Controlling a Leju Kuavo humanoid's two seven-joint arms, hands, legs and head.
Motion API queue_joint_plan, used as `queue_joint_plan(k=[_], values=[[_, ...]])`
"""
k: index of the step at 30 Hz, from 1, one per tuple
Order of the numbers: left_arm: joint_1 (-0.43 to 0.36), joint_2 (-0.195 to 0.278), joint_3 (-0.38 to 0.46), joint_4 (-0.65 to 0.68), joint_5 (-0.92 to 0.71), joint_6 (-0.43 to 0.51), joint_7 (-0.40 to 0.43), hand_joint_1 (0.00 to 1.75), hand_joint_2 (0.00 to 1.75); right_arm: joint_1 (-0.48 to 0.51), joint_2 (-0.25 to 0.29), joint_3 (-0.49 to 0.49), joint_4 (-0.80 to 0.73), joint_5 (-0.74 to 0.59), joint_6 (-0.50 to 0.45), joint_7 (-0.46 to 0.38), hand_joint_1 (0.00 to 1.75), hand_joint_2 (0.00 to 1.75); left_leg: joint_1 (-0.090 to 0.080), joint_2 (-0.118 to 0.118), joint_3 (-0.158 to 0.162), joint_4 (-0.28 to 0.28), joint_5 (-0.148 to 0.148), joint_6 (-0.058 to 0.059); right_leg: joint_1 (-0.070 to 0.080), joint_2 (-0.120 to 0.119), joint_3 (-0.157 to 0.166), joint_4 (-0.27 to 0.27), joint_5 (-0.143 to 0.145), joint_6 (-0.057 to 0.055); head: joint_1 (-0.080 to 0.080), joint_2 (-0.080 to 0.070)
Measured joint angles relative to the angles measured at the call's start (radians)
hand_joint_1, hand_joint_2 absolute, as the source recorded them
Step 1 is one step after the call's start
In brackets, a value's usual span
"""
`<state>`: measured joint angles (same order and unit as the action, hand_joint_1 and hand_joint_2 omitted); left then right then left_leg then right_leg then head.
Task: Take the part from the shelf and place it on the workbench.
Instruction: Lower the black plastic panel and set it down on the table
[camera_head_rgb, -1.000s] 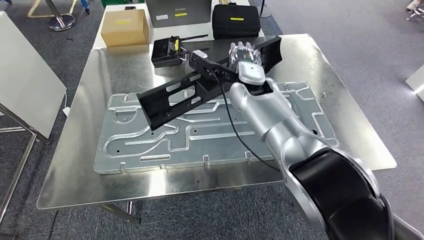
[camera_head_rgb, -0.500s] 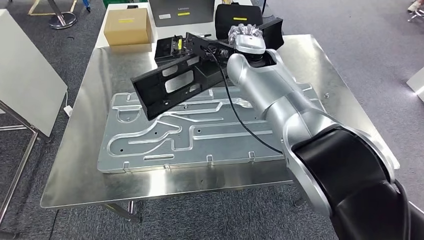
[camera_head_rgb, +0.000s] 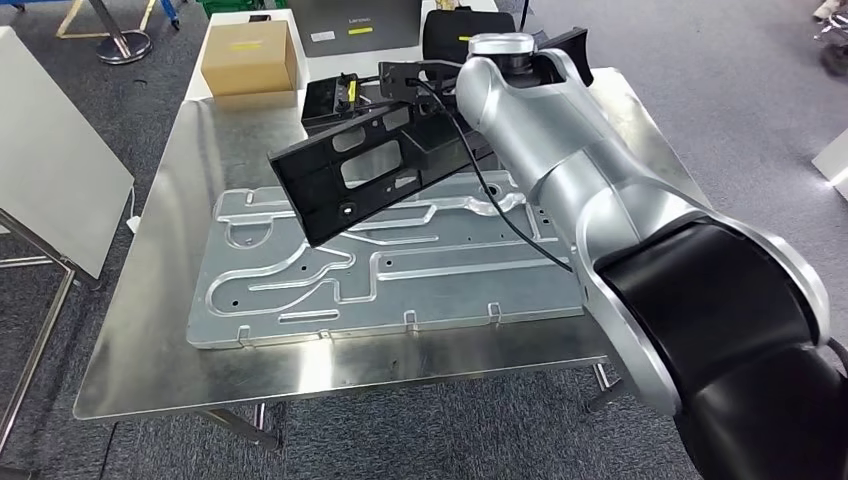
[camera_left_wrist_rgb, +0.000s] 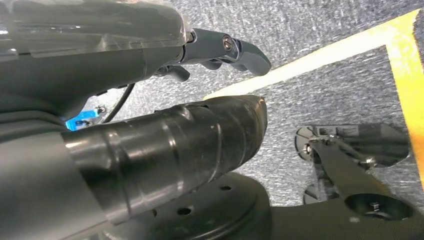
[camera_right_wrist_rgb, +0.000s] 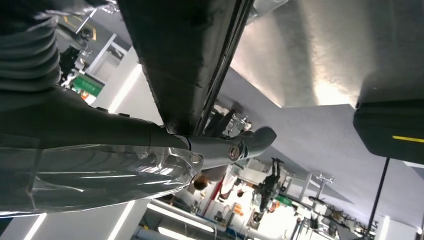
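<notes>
The part is a long black bracket with cut-outs. It hangs tilted above the steel workbench, its low end over a grooved metal plate. My right hand grips the bracket near its far end, mostly hidden behind the silver wrist. In the right wrist view the bracket runs across the hand, and a dark finger curls along its edge. My left hand hangs over grey carpet floor and holds nothing.
At the workbench's far edge stand a cardboard box, a grey box, a black case and a small black device. A white panel leans to the left of the bench.
My right arm has lifted the bracket higher and carried it toward the far edge. The bracket now stands steeper, and the wrist covers the hand.
</notes>
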<state>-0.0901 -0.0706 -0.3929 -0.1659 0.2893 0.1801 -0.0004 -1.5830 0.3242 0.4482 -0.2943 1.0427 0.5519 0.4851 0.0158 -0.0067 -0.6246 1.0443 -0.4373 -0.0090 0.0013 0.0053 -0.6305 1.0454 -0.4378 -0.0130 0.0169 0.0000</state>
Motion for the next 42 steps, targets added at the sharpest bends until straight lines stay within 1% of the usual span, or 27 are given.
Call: queue_joint_plan(k=[2, 4, 5, 7, 8, 9, 10, 11, 13, 15, 17, 19, 21, 23, 24, 25, 26, 28, 30, 33, 35, 36, 38, 39, 40, 41, 42], values=[[-0.001, 0.000, 0.000, 0.000, 0.000, -0.001, 0.000, 0.00, 0.00, -0.005, 0.000, 0.000, 0.005, -0.001, 0.002, 0.000, 0.00, 0.00, -0.001, -0.001, 0.001, -0.003, 0.002, 0.011, 0.002, 0.001, -0.001, -0.001, 0.001, 0.008, 0.000, 0.000], [-0.002, 0.000, 0.000, 0.000, 0.000, -0.001, 0.000, 0.00, 0.00, -0.010, 0.000, 0.000, 0.008, -0.001, 0.002, 0.000, 0.00, 0.00, 0.002, 0.000, 0.004, -0.010, 0.007, 0.022, 0.000, 0.000, -0.010, 0.022, -0.017, 0.018, 0.001, 0.000], [-0.002, 0.000, 0.000, 0.000, 0.000, -0.001, 0.000, 0.00, 0.00, -0.012, 0.000, 0.000, 0.009, -0.002, 0.002, 0.000, 0.00, 0.00, 0.004, 0.001, 0.006, -0.013, 0.009, 0.028, -0.001, 0.000, -0.026, 0.058, -0.040, 0.023, 0.001, 0.000], [-0.003, 0.000, 0.000, 0.000, 0.000, -0.001, 0.000, 0.00, 0.00, -0.016, -0.001, -0.001, 0.012, -0.002, 0.002, 0.001, 0.00, 0.00, 0.004, 0.002, 0.006, -0.013, 0.009, 0.034, -0.005, 0.000, -0.083, 0.182, -0.101, 0.031, 0.001, 0.000], [-0.003, 0.000, 0.000, 0.000, 0.000, -0.001, 0.000, 0.00, 0.00, -0.016, -0.001, -0.001, 0.015, -0.002, 0.002, 0.001, 0.00, 0.00, 0.004, 0.002, 0.006, -0.013, 0.009, 0.034, -0.006, 0.000, -0.112, 0.243, -0.121, 0.033, 0.001, 0.000], [-0.003, 0.000, 0.000, 0.000, 0.000, -0.002, 0.000, 0.00, 0.00, -0.016, -0.001, -0.001, 0.017, -0.002, 0.002, 0.001, 0.00, 0.00, 0.003, 0.002, 0.006, -0.013, 0.009, 0.035, -0.007, -0.001, -0.129, 0.276, -0.125, 0.034, 0.001, 0.000], [-0.002, 0.000, 0.000, 0.000, 0.000, -0.002, 0.000, 0.00, 0.00, -0.016, -0.002, -0.001, 0.019, -0.002, 0.002, 0.001, 0.00, 0.00, 0.003, 0.001, 0.006, -0.012, 0.009, 0.035, -0.008, 0.000, -0.129, 0.273, -0.111, 0.034, 0.001, 0.000], [-0.002, 0.000, 0.000, 0.000, 0.000, -0.002, 0.000, 0.00, 0.00, -0.017, -0.002, -0.001, 0.021, -0.002, 0.002, 0.001, 0.00, 0.00, 0.003, 0.001, 0.008, -0.012, 0.008, 0.034, -0.008, 0.000, -0.108, 0.227, -0.080, 0.031, 0.001, 0.000], [-0.003, 0.000, 0.000, 0.000, 0.000, -0.002, 0.000, 0.00, 0.00, -0.020, -0.002, -0.001, 0.021, -0.002, 0.002, 0.001, 0.00, 0.00, 0.002, 0.000, 0.008, -0.011, 0.006, 0.031, -0.005, 0.000, -0.040, 0.086, -0.017, 0.024, 0.001, 0.000], [-0.004, 0.000, 0.000, 0.000, 0.000, -0.003, 0.000, 0.00, 0.00, -0.024, 0.000, -0.001, 0.022, -0.002, 0.005, 0.001, 0.00, 0.00, -0.001, 0.000, 0.006, -0.012, 0.007, 0.023, 0.001, 0.000, -0.002, 0.004, 0.005, 0.017, 0.001, 0.000], [-0.004, 0.000, 0.000, 0.000, 0.000, -0.004, 0.000, 0.00, 0.00, -0.025, 0.001, -0.001, 0.024, -0.002, 0.021, 0.001, 0.00, 0.00, -0.001, -0.001, 0.005, -0.015, 0.010, 0.013, 0.004, 0.001, 0.000, -0.007, 0.005, 0.009, 0.001, 0.000], [-0.004, 0.000, 0.000, 0.000, 0.000, -0.005, 0.000, 0.00, 0.00, -0.026, 0.001, -0.001, 0.026, -0.002, 0.044, 0.001, 0.00, 0.00, 0.000, 0.000, 0.000, -0.003, -0.002, 0.004, 0.000, -0.001, 0.005, -0.019, 0.012, -0.002, 0.000, 0.000], [-0.005, 0.000, 0.000, 0.000, 0.000, -0.005, 0.000, 0.00, 0.00, -0.029, 0.001, -0.001, 0.028, -0.002, 0.059, 0.001, 0.00, 0.00, 0.002, 0.001, -0.032, 0.073, -0.050, -0.003, -0.004, -0.003, 0.011, -0.029, 0.017, -0.013, 0.000, 0.000], [-0.005, -0.001, 0.000, 0.000, 0.002, -0.004, 0.001, 0.00, 0.00, -0.027, 0.002, -0.001, 0.031, 0.000, 0.054, 0.001, 0.00, 0.00, 0.002, 0.001, -0.088, 0.195, -0.103, -0.009, -0.003, -0.002, 0.011, -0.028, 0.017, -0.018, 0.000, 0.000], [-0.005, -0.001, 0.000, 0.000, 0.003, -0.004, 0.001, 0.00, 0.00, -0.025, 0.002, -0.001, 0.033, 0.003, 0.053, 0.000, 0.00, 0.00, 0.003, 0.001, -0.107, 0.236, -0.112, -0.011, -0.002, -0.002, 0.011, -0.027, 0.016, -0.019, 0.000, 0.000], [-0.005, -0.001, -0.001, 0.000, 0.003, -0.004, 0.001, 0.00, 0.00, -0.023, 0.002, -0.001, 0.034, 0.007, 0.053, -0.001, 0.00, 0.00, 0.004, 0.001, -0.111, 0.241, -0.102, -0.013, -0.002, -0.002, 0.011, -0.024, 0.015, -0.018, 0.000, 0.000], [-0.006, -0.001, -0.001, 0.000, 0.004, -0.004, 0.001, 0.00, 0.00, -0.022, 0.002, -0.001, 0.035, 0.013, 0.062, -0.003, 0.00, 0.00, 0.004, 0.001, -0.096, 0.209, -0.076, -0.013, -0.003, -0.002, 0.010, -0.021, 0.013, -0.017, 0.000, 0.000], [-0.007, -0.001, -0.001, 0.000, 0.005, -0.004, 0.001, 0.00, 0.00, -0.024, 0.002, -0.001, 0.038, 0.025, 0.088, -0.013, 0.00, 0.00, 0.005, 0.001, -0.036, 0.087, -0.018, -0.012, -0.002, -0.002, 0.009, -0.012, 0.006, -0.011, 0.000, 0.000], [-0.009, -0.001, -0.003, 0.000, 0.006, -0.004, 0.000, 0.00, 0.00, -0.026, 0.001, -0.001, 0.040, 0.037, 0.108, -0.025, 0.00, 0.00, 0.001, 0.000, 0.001, 0.008, 0.003, -0.004, 0.000, 0.000, 0.003, -0.003, 0.002, -0.001, 0.000, 0.000], [-0.010, -0.001, -0.004, 0.000, 0.009, -0.001, -0.002, 0.00, 0.00, -0.025, 0.000, -0.001, 0.040, 0.045, 0.116, -0.039, 0.00, 0.00, 0.000, 0.000, 0.002, -0.005, 0.003, 0.014, 0.001, 0.000, -0.002, -0.001, 0.003, 0.013, 0.001, 0.000], [-0.012, -0.001, -0.005, 0.000, 0.009, -0.002, -0.003, 0.00, 0.00, -0.026, -0.001, -0.001, 0.041, 0.047, 0.130, -0.050, 0.00, 0.00, 0.002, 0.001, 0.005, -0.011, 0.009, 0.026, -0.001, 0.000, -0.017, 0.033, -0.023, 0.022, 0.001, 0.000], [-0.013, -0.001, -0.005, 0.000, 0.009, -0.002, -0.003, 0.00, 0.00, -0.026, -0.001, -0.001, 0.041, 0.047, 0.138, -0.059, 0.00, 0.00, 0.003, 0.001, 0.006, -0.014, 0.010, 0.030, -0.003, 0.000, -0.037, 0.078, -0.050, 0.027, 0.001, 0.000], [-0.015, -0.001, -0.007, 0.000, 0.010, -0.004, -0.002, 0.00, 0.00, -0.025, -0.003, -0.001, 0.043, 0.044, 0.158, -0.081, 0.00, 0.00, 0.003, 0.002, 0.006, -0.014, 0.010, 0.035, -0.006, 0.000, -0.096, 0.207, -0.109, 0.033, 0.001, 0.000], [-0.016, -0.001, -0.007, 0.000, 0.012, -0.004, -0.002, 0.00, 0.00, -0.023, -0.003, -0.001, 0.045, 0.042, 0.162, -0.088, 0.00, 0.00, 0.003, 0.002, 0.006, -0.014, 0.010, 0.035, -0.007, 0.000, -0.119, 0.256, -0.121, 0.034, 0.001, 0.000], [-0.016, -0.001, -0.007, 0.000, 0.014, -0.004, -0.002, 0.00, 0.00, -0.021, -0.004, -0.001, 0.048, 0.039, 0.157, -0.090, 0.00, 0.00, 0.003, 0.002, 0.006, -0.014, 0.010, 0.036, -0.008, 0.000, -0.129, 0.272, -0.116, 0.035, 0.001, 0.000], [-0.016, -0.001, -0.007, 0.000, 0.016, -0.004, -0.002, 0.00, 0.00, -0.019, -0.004, -0.001, 0.050, 0.036, 0.150, -0.090, 0.00, 0.00, 0.003, 0.001, 0.006, -0.013, 0.009, 0.036, -0.008, 0.000, -0.119, 0.248, -0.092, 0.033, 0.001, 0.000], [-0.016, -0.001, -0.007, 0.000, 0.019, -0.004, -0.002, 0.00, 0.00, -0.020, -0.004, -0.001, 0.051, 0.034, 0.142, -0.089, 0.00, 0.00, 0.003, 0.000, 0.007, -0.013, 0.009, 0.035, -0.008, 0.000, -0.093, 0.192, -0.058, 0.029, 0.001, 0.000]])
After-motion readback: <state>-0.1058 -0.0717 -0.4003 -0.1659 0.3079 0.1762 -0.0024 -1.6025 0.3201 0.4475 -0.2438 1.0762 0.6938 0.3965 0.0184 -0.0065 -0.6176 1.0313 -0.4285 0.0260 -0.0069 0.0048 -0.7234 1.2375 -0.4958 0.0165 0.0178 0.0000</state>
